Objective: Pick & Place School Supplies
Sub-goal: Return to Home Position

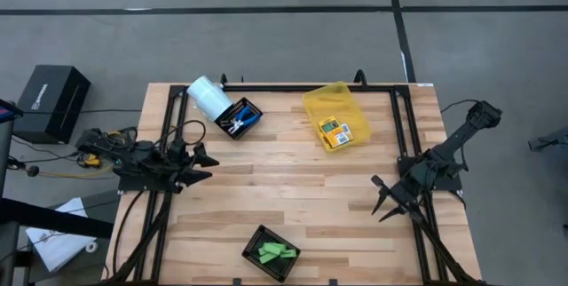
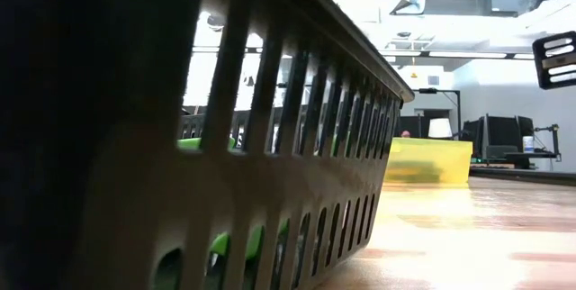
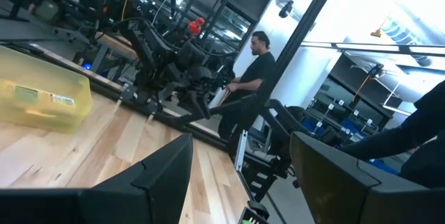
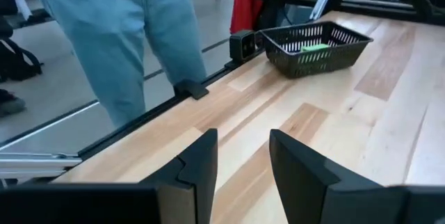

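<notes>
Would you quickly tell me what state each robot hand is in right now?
Left hand: open, holding nothing.
Right hand: open, holding nothing.

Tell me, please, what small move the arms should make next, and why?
Probably just fold both arms back to rest. The left gripper and right gripper are open and empty at the table's sides, and no supplies lie loose: green erasers are in the black basket, scissors in the black tray, yellow packs in the yellow bin.
</notes>
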Motion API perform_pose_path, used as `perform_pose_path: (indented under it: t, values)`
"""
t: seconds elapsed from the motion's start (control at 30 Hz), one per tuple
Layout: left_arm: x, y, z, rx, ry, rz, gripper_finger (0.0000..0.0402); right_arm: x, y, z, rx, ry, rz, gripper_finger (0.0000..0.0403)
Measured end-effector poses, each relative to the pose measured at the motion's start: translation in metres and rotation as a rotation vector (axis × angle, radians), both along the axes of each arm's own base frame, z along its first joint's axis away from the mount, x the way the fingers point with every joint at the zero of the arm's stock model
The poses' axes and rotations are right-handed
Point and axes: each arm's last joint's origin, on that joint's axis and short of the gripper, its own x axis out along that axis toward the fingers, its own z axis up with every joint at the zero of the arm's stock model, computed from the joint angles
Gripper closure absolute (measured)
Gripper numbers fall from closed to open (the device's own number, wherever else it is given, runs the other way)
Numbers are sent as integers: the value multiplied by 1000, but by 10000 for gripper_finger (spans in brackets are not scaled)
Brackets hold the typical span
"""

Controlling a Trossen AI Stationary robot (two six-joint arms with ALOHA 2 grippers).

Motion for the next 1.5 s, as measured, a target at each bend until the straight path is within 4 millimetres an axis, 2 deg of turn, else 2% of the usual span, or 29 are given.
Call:
perform_pose_path:
  t: [0.17,0.33,0.7,0.93,1.07,1.5]
  values:
    - [0,0,0,0,-1,0,165,0,-1,-1,25,35,-17,279]
    - [0,0,0,-1,-2,0,165,1,-1,-1,-38,-22,-6,278]
    - [0,0,0,-1,-3,0,165,1,-1,-1,-40,-23,-6,280]
    - [0,0,0,-1,-3,0,165,-7,-7,16,84,-175,-5,280]
    - [0,1,0,-2,-4,6,165,-7,-17,24,138,-260,-84,279]
    - [0,1,1,-3,-9,13,165,8,-47,24,91,-279,-427,279]
